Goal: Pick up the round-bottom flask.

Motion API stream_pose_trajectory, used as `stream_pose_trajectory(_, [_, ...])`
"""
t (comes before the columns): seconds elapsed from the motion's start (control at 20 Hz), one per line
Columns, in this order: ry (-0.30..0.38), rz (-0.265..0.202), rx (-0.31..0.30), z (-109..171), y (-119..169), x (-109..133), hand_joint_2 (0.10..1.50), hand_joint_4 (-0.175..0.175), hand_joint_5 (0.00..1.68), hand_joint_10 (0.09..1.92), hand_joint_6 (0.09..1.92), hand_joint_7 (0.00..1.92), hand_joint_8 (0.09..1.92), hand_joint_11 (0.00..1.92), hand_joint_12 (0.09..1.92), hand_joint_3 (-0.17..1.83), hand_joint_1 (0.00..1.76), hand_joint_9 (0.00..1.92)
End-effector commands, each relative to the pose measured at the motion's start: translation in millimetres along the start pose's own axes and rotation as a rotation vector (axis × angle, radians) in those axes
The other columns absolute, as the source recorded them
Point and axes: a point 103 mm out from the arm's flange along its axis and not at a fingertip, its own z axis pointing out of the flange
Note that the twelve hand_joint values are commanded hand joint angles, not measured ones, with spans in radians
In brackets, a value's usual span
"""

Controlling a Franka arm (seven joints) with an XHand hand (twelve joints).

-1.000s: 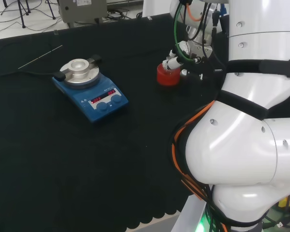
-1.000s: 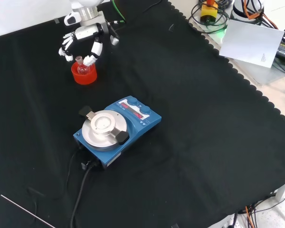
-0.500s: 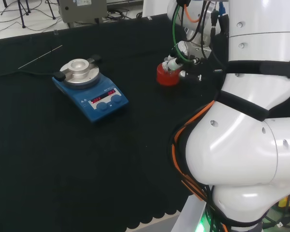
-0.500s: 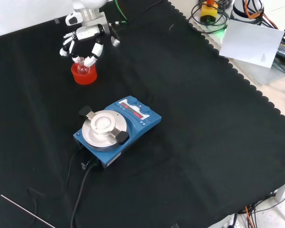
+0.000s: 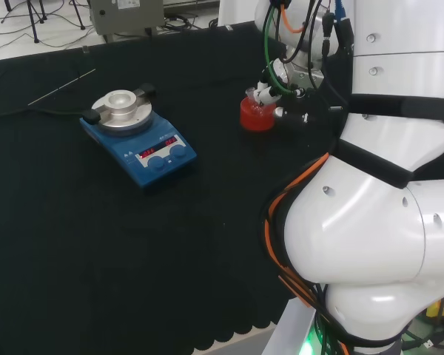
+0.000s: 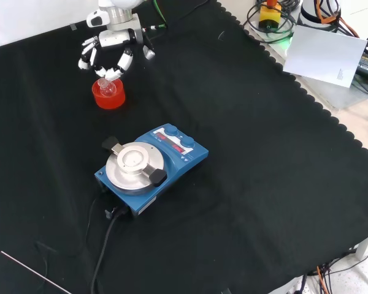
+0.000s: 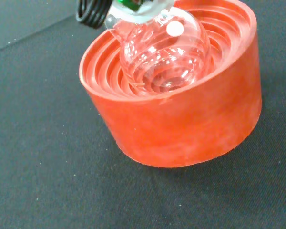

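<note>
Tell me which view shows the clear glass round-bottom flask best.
The wrist view: the clear glass round-bottom flask is close and large, its bulb over the red ribbed ring stand. In the front view it is a small glint under the hand; in the head view it can barely be made out.

Black cloth (image 6: 264, 184) covers the bench; cables (image 5: 22, 15) trail across pale floor beyond.

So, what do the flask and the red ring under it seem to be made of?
The flask looks like clear, glossy glass: the ring's ribs show through its bulb, and bright glints sit on it. The red ring looks like matte rubber or soft plastic: its wall is dull and slightly mottled, without sharp reflections, and its inside has moulded concentric ribs. Which of the two it is, I cannot tell.
</note>
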Motion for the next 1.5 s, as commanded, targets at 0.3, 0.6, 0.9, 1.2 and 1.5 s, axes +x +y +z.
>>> stream_pose_trajectory(0.3, [0.033, -0.013, 0.079, 9.8, 3.5, 2.7, 0.65, -0.042, 0.7, 0.63, 0.87, 0.32, 0.6, 0.09, 1.35, 0.62, 0.89, 0.47])
stream_pose_trajectory(0.6, [0.026, -0.026, 0.092, 11.1, 5.4, 3.3, 0.58, -0.051, 0.49, 0.64, 0.75, 0.28, 0.6, 0.06, 1.36, 0.63, 0.86, 0.44])
stream_pose_trajectory(0.9, [0.029, -0.044, 0.076, 13.3, 6.9, 9.1, 0.57, -0.049, 0.52, 0.65, 0.72, 0.27, 0.62, 0.05, 1.36, 0.63, 0.86, 0.43])
stream_pose_trajectory(1.2, [0.036, -0.051, 0.072, 17.9, 6.8, 12.8, 0.6, -0.036, 0.71, 0.66, 0.79, 0.3, 0.63, 0.06, 1.36, 0.63, 0.87, 0.45])
stream_pose_trajectory(1.5, [0.026, -0.048, 0.059, 17.4, 7.0, 13.3, 0.64, -0.029, 0.81, 0.65, 0.8, 0.32, 0.62, 0.08, 1.36, 0.62, 0.88, 0.47])
